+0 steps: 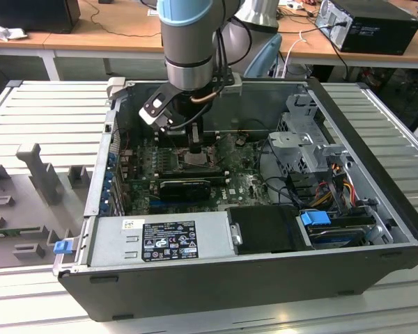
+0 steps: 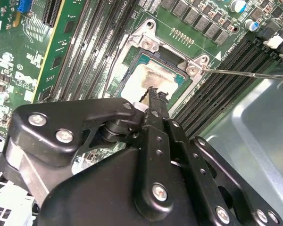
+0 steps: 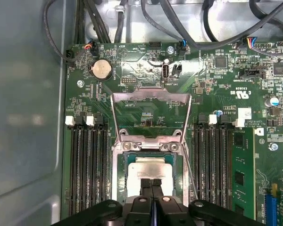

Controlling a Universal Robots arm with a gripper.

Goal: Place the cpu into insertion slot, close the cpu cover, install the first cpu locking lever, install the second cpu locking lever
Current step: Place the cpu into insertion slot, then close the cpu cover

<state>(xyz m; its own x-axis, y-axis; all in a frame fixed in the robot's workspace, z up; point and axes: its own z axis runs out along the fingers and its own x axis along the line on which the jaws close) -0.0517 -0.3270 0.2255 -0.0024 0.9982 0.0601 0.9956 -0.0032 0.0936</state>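
The pincer has its two black fingers pressed together with nothing between them. In the second wrist view the pincer rests its tip on, or just above, the chip's top near one edge. The chip lies flat inside the socket, silver-grey face up with a pale smear across it.

The cover is swung open and stands up from the socket's hinged edge, on the side toward the coin battery; green board shows through its square cut-out. A thin wire lever slants up from one socket corner, unlatched. Long black memory slots run along both sides of the socket.

In the exterior view the pincer reaches straight down into the open computer case, over the middle of the board. The graphics card lies just beside the socket, and the power supply sits at the case's near edge. The case rests on a ribbed metal table.
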